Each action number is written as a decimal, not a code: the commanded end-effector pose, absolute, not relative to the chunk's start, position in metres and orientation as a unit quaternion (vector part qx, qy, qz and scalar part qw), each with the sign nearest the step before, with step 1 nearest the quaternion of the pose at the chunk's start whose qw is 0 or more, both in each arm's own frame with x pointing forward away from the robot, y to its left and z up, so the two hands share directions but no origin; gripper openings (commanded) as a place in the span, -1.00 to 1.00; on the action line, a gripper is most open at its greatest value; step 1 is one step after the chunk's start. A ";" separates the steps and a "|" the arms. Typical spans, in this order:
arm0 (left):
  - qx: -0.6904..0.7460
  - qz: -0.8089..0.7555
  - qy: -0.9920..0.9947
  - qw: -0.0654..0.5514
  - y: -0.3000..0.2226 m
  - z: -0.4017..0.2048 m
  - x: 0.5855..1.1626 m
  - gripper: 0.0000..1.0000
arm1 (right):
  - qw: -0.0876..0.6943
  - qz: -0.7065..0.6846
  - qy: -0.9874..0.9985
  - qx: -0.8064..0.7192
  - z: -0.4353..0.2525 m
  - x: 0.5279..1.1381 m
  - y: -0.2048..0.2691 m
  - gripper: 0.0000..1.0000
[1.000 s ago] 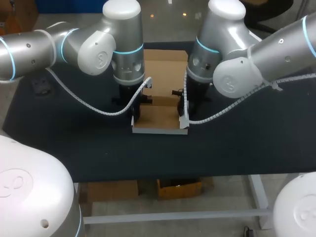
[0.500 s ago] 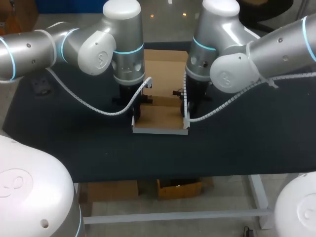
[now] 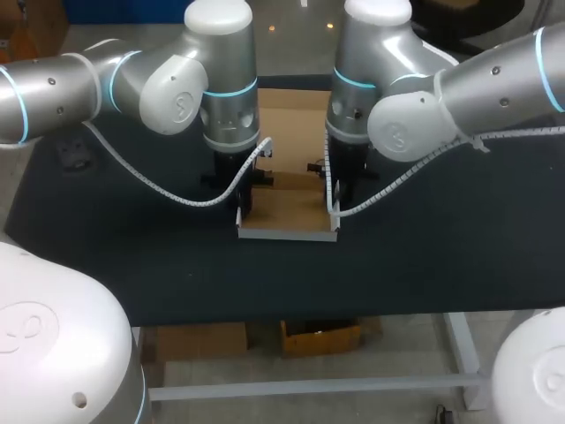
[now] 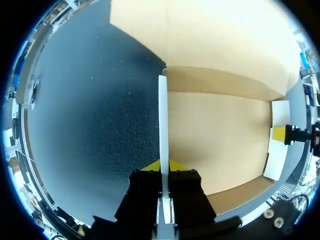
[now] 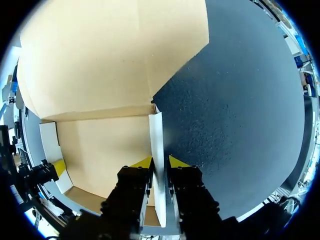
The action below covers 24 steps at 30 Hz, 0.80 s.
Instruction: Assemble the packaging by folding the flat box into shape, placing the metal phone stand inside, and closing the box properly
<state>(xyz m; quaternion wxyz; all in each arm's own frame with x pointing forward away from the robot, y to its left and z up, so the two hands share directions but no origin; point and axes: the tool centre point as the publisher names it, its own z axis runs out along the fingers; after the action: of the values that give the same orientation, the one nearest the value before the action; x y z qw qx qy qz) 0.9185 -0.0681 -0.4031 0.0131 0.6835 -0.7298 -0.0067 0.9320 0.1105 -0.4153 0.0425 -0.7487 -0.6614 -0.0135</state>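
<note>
I have both arms down on the box (image 3: 284,210), which sits in the middle of the table (image 3: 132,238), 1 arm on each side of it. My left gripper (image 4: 164,167) is clenched on the left side wall (image 4: 163,120): the white edge of that wall runs straight up between the 2 yellow tips, and it stands upright off the brown floor of the box. My right gripper (image 5: 159,162) is pinched the same way on the right side wall (image 5: 156,135). I judge this symmetrical hold is there to raise both walls together and stop the base sliding or twisting while they are creased. The lid panel (image 3: 296,119) lies flat on the table beyond the back wall, left open so the inside stays reachable. I cannot see the metal phone stand in any view, so loading it and closing up look not yet done.
</note>
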 end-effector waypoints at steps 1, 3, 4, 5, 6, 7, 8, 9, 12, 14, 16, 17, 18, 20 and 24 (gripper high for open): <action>0.684 -0.008 -0.730 0.011 -0.068 -0.402 0.918 -1.00 | 0.045 -0.012 -0.666 -0.744 -0.415 0.932 0.108 -0.70; 0.684 -0.008 -0.730 0.011 -0.068 -0.402 0.918 -1.00 | 0.045 -0.013 -0.669 -0.742 -0.415 0.932 0.107 -0.69; 0.684 -0.008 -0.730 0.011 -0.068 -0.402 0.918 -1.00 | 0.046 -0.014 -0.670 -0.741 -0.415 0.931 0.107 -0.69; 0.684 -0.008 -0.730 0.011 -0.068 -0.402 0.918 -1.00 | 0.046 -0.014 -0.671 -0.740 -0.415 0.931 0.106 -0.69; 0.684 -0.008 -0.730 0.011 -0.068 -0.402 0.918 -1.00 | 0.046 -0.014 -0.671 -0.740 -0.415 0.931 0.106 -0.69; 0.684 -0.008 -0.730 0.011 -0.068 -0.402 0.918 -1.00 | 0.046 -0.014 -0.671 -0.740 -0.416 0.930 0.106 -0.69; 0.684 -0.008 -0.730 0.011 -0.068 -0.402 0.918 -1.00 | 0.047 -0.014 -0.672 -0.739 -0.416 0.930 0.105 -0.69; 0.684 -0.008 -0.730 0.011 -0.068 -0.402 0.918 -1.00 | 0.047 -0.014 -0.672 -0.739 -0.416 0.930 0.105 -0.70; 0.684 -0.008 -0.730 0.011 -0.068 -0.402 0.918 -1.00 | 0.048 -0.017 -0.673 -0.738 -0.416 0.929 0.104 -0.73; 0.684 -0.008 -0.730 0.011 -0.068 -0.402 0.918 -1.00 | 0.048 -0.017 -0.673 -0.738 -0.415 0.929 0.103 -0.76; 0.684 -0.008 -0.730 0.011 -0.068 -0.402 0.918 -1.00 | 0.047 -0.018 -0.672 -0.739 -0.415 0.929 0.103 -0.76; 0.684 -0.008 -0.730 0.011 -0.068 -0.402 0.918 -1.00 | 0.046 -0.017 -0.671 -0.739 -0.415 0.929 0.103 -0.75; 0.684 -0.008 -0.730 0.011 -0.068 -0.402 0.918 -1.00 | 0.046 -0.017 -0.671 -0.740 -0.415 0.930 0.103 -0.74; 0.684 -0.008 -0.730 0.011 -0.068 -0.402 0.918 -1.00 | 0.039 -0.007 -0.666 -0.745 -0.416 0.930 0.104 -0.74; 0.684 -0.008 -0.730 0.011 -0.068 -0.402 0.918 -1.00 | 0.034 0.003 -0.662 -0.749 -0.419 0.931 0.106 -0.73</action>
<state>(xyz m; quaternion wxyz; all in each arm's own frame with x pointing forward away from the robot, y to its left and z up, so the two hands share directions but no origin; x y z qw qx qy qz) 0.9183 -0.0690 -0.4031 0.0131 0.6834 -0.7299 -0.0066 0.9276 0.1019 -0.4175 0.0388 -0.7476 -0.6629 -0.0077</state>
